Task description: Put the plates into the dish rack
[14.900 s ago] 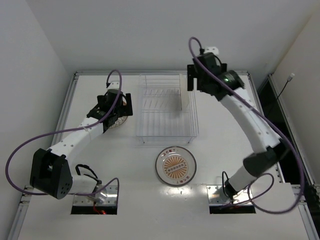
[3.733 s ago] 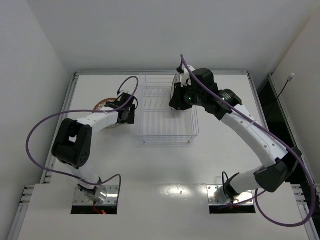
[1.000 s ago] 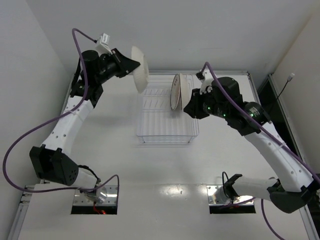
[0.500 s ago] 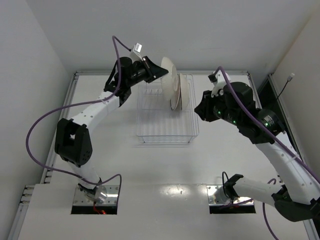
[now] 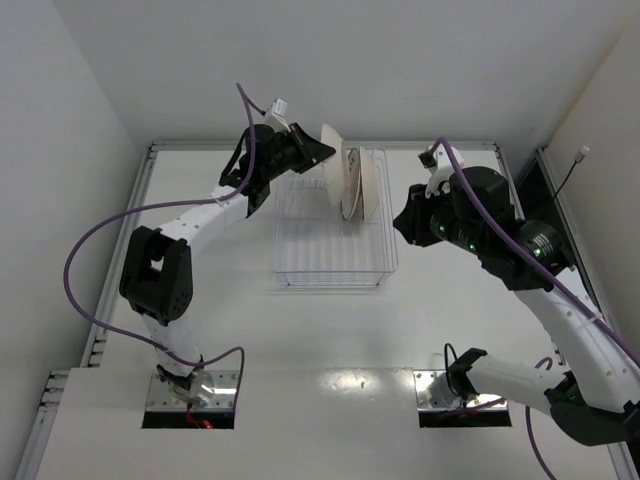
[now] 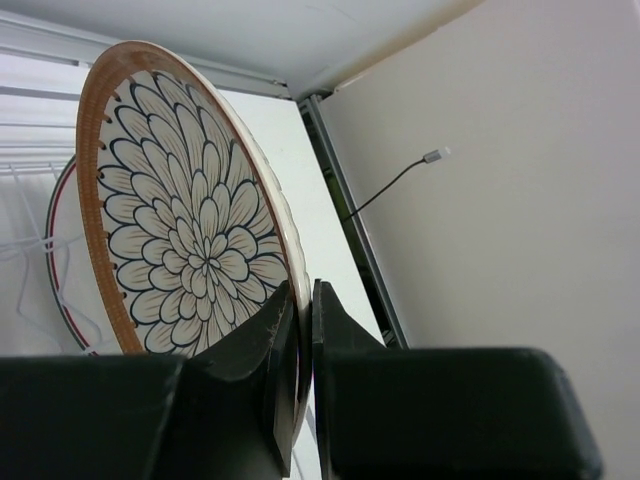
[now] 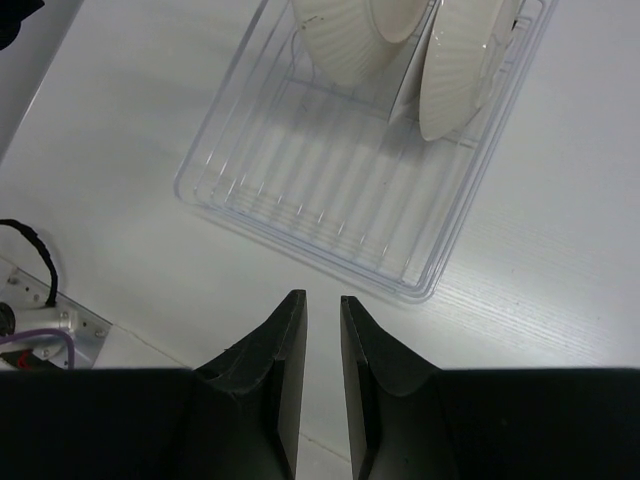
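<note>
My left gripper (image 5: 322, 153) is shut on the rim of a plate (image 5: 337, 166), holding it on edge above the far end of the dish rack (image 5: 330, 283). In the left wrist view that plate (image 6: 190, 240) shows a petal pattern and an orange-brown rim, pinched between my left gripper's (image 6: 300, 287) fingers. Two more plates (image 5: 354, 186) (image 5: 372, 186) stand upright in the rack just right of the held one. My right gripper (image 5: 403, 224) hovers off the rack's right side. Seen from its wrist, the right gripper (image 7: 322, 298) is slightly open and holds nothing, with the rack (image 7: 425, 288) below.
A red-rimmed plate (image 6: 62, 262) shows behind the held one. White plate undersides (image 7: 465, 70) fill the rack's far end. Walls close in at the back and on both sides. A cable (image 6: 390, 185) hangs on the right wall. The arm bases' plates (image 5: 190, 388) sit at the near edge.
My left arm has swung the plate from high at the far left down to the rack, beside the two standing plates. My right gripper has drawn back to the right of the rack.
</note>
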